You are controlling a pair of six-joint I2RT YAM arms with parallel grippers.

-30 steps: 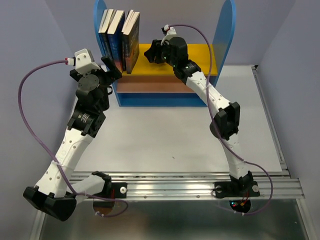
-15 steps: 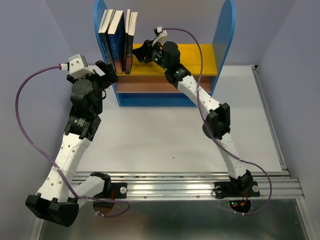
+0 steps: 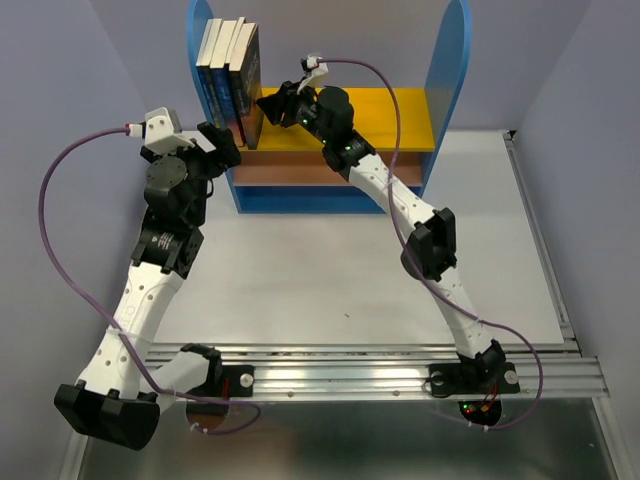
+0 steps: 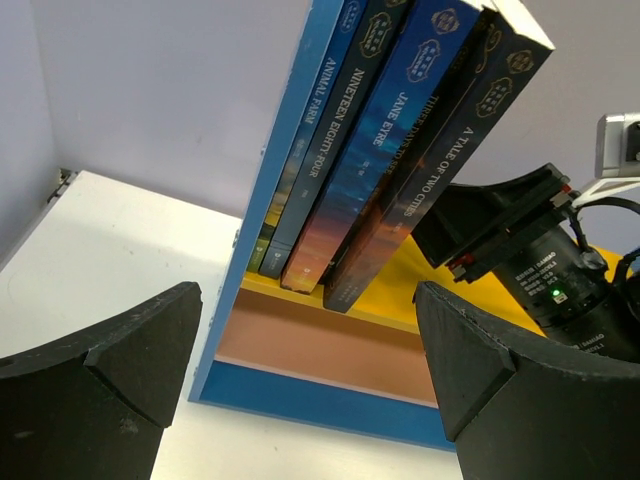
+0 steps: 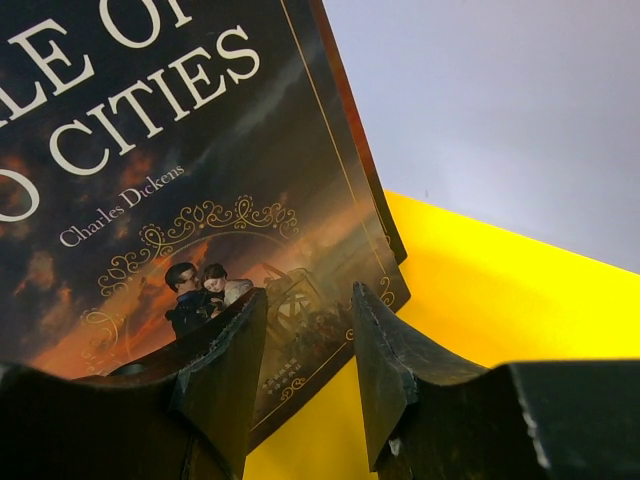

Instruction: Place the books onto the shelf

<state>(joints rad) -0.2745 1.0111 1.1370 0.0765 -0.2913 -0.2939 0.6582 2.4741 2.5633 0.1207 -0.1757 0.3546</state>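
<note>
**Colleague:** Where do the books (image 3: 230,70) stand?

**Me:** I count five in a row on the yellow board (image 3: 400,112) of the shelf (image 3: 455,60), packed toward the shelf's left side panel (image 3: 199,25). I see no book anywhere off the shelf, so I judge the task nearly done. All that's left is squaring up the row.

**Colleague:** And your hands?

**Me:** The right gripper (image 3: 272,103) is over the yellow board at the open end of the row. Its fingers are a narrow gap apart with nothing between them. It faces the cover of A Tale of Two Cities (image 5: 150,150), the outermost book. From the wrist view I can't tell whether the tips touch the cover or sit just shy of it. The left gripper (image 3: 222,140) hangs just outside the shelf's left side panel, at the front, spread wide and empty.

**Colleague:** How would you finish the push?

**Me:** Gently, straight toward the left side panel, and well up from the board, so the book tips upright rather than its foot skidding. I'd press with the flat of the fingers, since a tip could crease the thin cover. Then I'd back off along the board toward the shelf's right side without catching the book's edge, or the row may lean after me.
</note>
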